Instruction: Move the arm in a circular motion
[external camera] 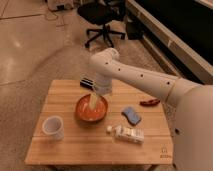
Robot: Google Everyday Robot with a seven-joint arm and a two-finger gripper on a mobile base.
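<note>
You are looking at the arm (145, 80) coming in from the right edge of the frame, its thick white tube running up and left across the middle of the picture to a rounded joint just above the centre. From that joint the last segment drops straight down, and the pale beige hand (93, 100) hangs at its tip, over the orange bowl (91, 110). The tip of the hand sits inside the outline of the bowl, toward its upper half; whether it touches the bowl you cannot tell. You also cannot tell how the hand stands, spread or closed.

The bowl rests on the wooden desk (75, 145), a little left of the frame's centre. Below and left of it, near the lower left of the desk, stands a white cup (53, 127), well apart from the bowl. To the right of the bowl lies a blue sponge (131, 114), and below that, toward the lower middle, a white bottle (126, 133) lies on its side. At the right end of the desk, just under the arm's tube, lies a small red object (149, 102). A dark striped object (88, 82) lies at the far edge of the desk, partly behind the arm's lower segment.

In the upper part of the frame, on the floor beyond the desk, stands a black office chair (104, 20).
</note>
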